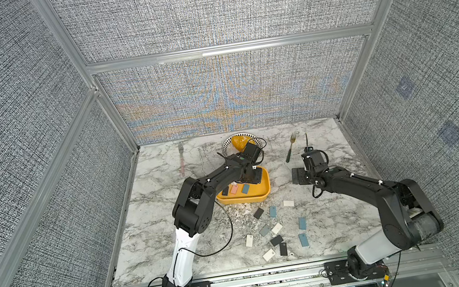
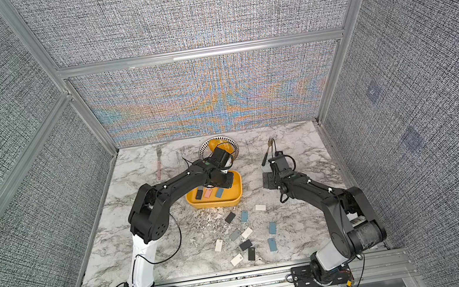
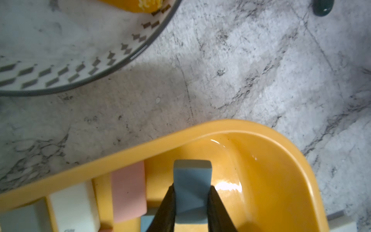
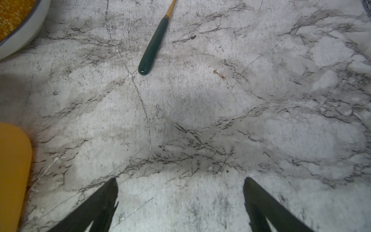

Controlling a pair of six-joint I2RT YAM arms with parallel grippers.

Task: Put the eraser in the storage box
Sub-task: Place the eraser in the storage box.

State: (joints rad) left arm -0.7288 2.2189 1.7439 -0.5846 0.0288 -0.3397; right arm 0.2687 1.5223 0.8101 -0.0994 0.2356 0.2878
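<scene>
Eraser (image 3: 191, 190) hides in both top views beneath the left hand (image 1: 255, 177), over the far right corner of the storage box (image 1: 244, 200), mid-tabletop. Left wrist view: that hand is clamped on it, long axis pointing straight out toward the box's far rim. Right wrist view: right hand (image 4: 180, 180) gapes empty, near the box.

The storage box (image 1: 243, 200) sat mid-way on the surface (image 1: 147, 218). In its left half several erasers (image 1: 234, 189) lay side by side; over its right half the left claw (image 3: 192, 188) held an eraser (image 3: 191, 172). Just behind the box stood the plate (image 1: 225, 146), with one fork (image 1: 182, 160) behind-left of the box and a second fork (image 1: 291, 147) behind-right. The right claw (image 4: 180, 178) hung right of the box, apart from it. In front of the box lay scattered loose erasers (image 1: 272, 211).
</scene>
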